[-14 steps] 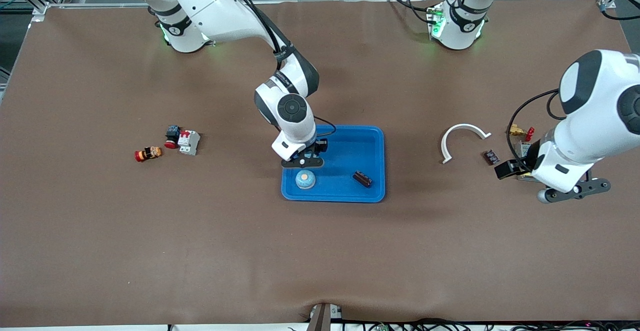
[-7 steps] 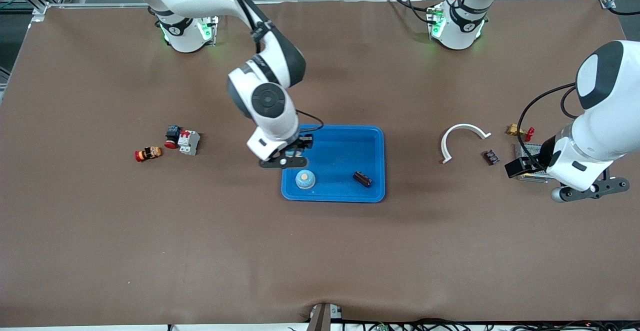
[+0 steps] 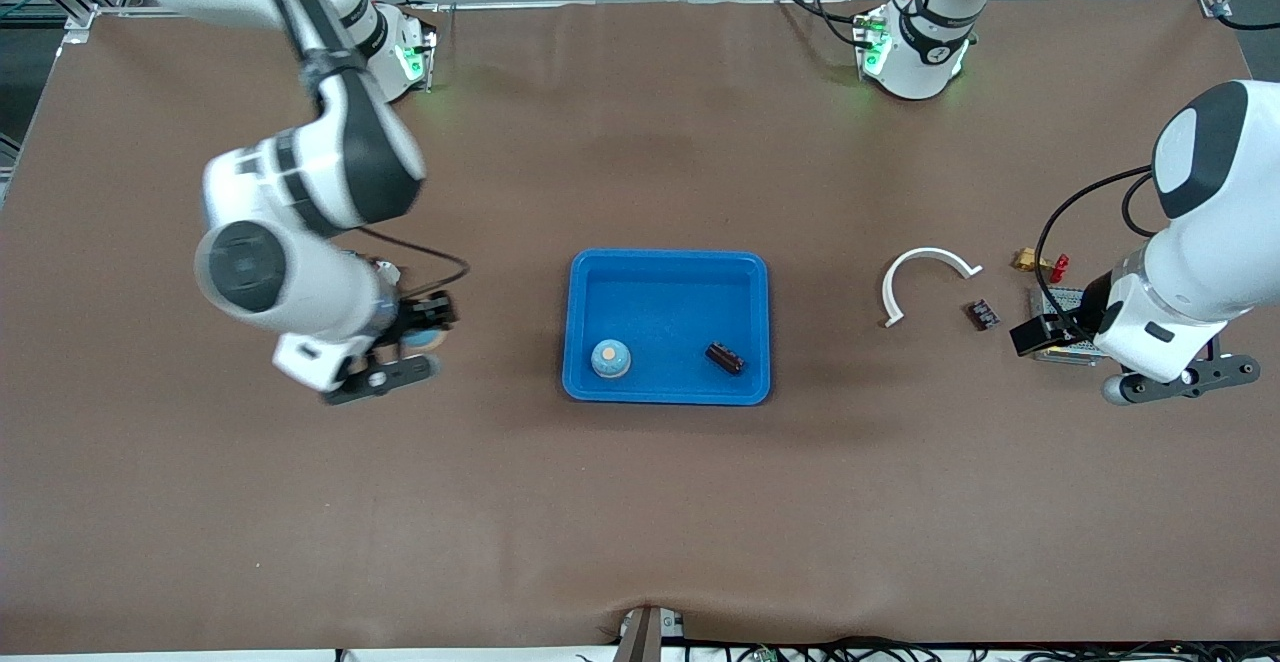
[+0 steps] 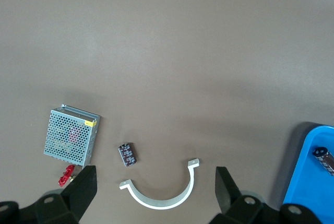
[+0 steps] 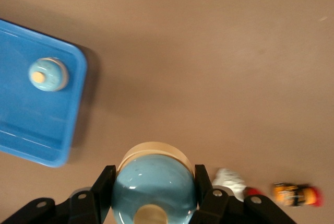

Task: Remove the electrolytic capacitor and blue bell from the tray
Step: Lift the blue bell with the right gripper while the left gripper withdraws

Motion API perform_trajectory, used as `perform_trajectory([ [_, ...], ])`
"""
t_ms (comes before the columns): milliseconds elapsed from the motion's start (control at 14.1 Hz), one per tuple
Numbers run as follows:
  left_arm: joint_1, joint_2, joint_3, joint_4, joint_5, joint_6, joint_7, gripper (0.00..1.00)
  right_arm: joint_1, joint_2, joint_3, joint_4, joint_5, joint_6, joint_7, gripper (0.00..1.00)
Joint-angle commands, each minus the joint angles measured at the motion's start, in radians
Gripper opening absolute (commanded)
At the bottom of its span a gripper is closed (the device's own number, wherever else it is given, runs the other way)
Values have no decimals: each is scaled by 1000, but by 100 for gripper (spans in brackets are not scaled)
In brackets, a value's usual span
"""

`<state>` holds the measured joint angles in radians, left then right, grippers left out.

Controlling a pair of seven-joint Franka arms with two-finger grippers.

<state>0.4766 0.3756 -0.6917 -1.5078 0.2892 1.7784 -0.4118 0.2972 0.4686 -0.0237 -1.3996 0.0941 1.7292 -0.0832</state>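
Right gripper (image 3: pixel 405 357) over the surface (image 3: pixel 640 502) toward the right arm's end from the blue tray (image 3: pixel 668 390) — jaws clamped on a blue bell (image 5: pixel 154 182). Second bell (image 3: pixel 610 358) and capacitor (image 3: pixel 724 358) lie in the tray. Left gripper (image 3: pixel 1180 379) waits above the perforated metal box (image 4: pixel 71 137) — jaws wide, empty.

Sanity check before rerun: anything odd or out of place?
The right tool grips a light-blue domed bell over the table toward the right arm's end, while a matching bell sits in the blue plastic tray beside the dark cylindrical capacitor. The left tool waits open near the perforated metal box. Nothing spilled.
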Motion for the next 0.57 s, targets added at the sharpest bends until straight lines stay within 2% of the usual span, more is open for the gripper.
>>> perform_trajectory([
  [0,4,-1,-6,30,-16,-25,21,100,-123,10,21,16,0,-19,-252,54],
  [283,4,-1,-8,44,-15,-54,22,100,-245,42,18,14,-11,-8,-530,54],
  [496,2,-3,-8,46,-13,-68,21,100,-300,93,18,14,-59,33,-648,54],
])
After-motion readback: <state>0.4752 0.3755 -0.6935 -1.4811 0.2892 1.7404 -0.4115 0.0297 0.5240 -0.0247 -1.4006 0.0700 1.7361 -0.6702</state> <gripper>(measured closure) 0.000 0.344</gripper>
